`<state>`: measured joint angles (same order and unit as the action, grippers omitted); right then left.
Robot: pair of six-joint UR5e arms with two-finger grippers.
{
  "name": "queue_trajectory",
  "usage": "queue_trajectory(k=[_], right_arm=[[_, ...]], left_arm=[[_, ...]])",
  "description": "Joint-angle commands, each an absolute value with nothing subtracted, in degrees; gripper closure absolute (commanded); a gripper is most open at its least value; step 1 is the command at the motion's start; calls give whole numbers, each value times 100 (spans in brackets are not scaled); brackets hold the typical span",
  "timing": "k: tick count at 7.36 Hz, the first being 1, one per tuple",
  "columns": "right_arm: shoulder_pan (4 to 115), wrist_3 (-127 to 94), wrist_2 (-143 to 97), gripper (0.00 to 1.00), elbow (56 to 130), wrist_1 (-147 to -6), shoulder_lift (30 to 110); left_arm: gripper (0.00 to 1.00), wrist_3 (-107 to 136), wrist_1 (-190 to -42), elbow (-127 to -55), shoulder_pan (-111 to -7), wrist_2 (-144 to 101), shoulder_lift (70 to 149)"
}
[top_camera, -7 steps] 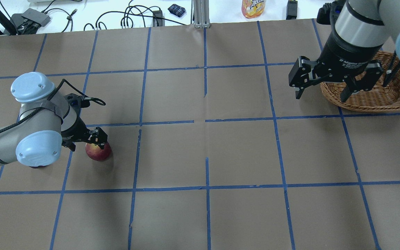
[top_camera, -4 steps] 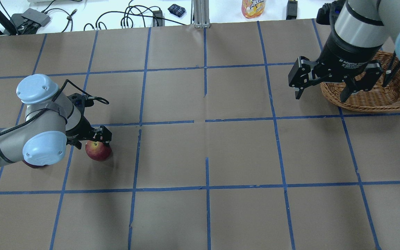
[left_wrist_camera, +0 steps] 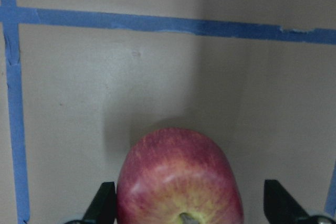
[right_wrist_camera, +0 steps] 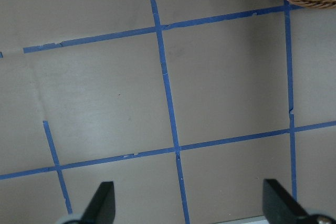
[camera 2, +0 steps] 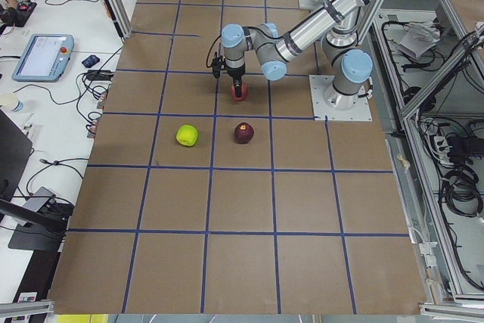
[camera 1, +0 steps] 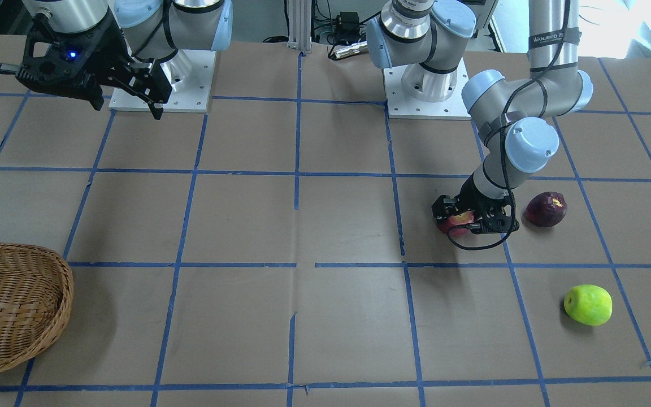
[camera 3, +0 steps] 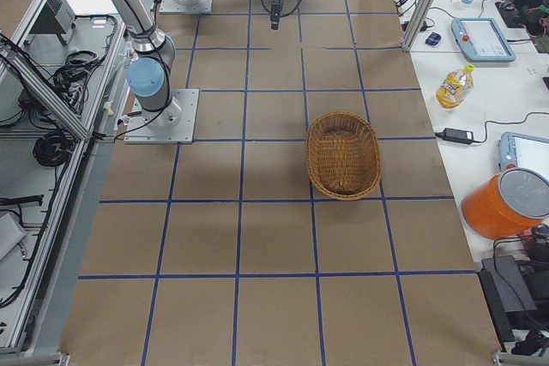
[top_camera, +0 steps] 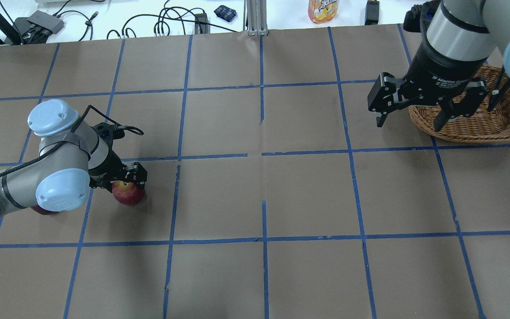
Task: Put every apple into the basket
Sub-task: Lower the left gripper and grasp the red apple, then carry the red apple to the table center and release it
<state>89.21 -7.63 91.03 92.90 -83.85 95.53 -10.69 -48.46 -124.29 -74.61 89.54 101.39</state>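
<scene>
Basket [camera 3: 343,194]: empty; no apples delivered.
Red apple [top_camera: 127,194]: on tabletop [top_camera: 308,190], well apart from basket, straddled by left fingers [top_camera: 135,173], which are spread wide and not yet clamped.
Purple apple [camera 1: 546,209], green apple [camera 1: 587,305]: loose, farther from basket.
Right fingers [top_camera: 380,114]: spread, empty, high above tabletop, away from basket.
Remaining: all three transfers.

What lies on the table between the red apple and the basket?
Nothing lies between the red apple and the basket: only taped table surface, seen in the front-facing view.

"2F Adaptive" on right pincer [top_camera: 409,123]
</scene>
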Motion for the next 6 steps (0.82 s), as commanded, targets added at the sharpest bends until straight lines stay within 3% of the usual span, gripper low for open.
queue_trajectory(k=[1,4,6], right_arm=[[8921,-756,9105,0,9290,-8385,9554],[8912,-756,9105,0,9290,-8385,9554],[8912,-756,9105,0,9290,-8385,9536]], left_arm=[[100,-306,-4535,-12385,-7619,9009,10003],[100,1241,-4649,-11720,-9390,8904,9966],[100,2754,-4650,-10954,-10033,7916,10517]])
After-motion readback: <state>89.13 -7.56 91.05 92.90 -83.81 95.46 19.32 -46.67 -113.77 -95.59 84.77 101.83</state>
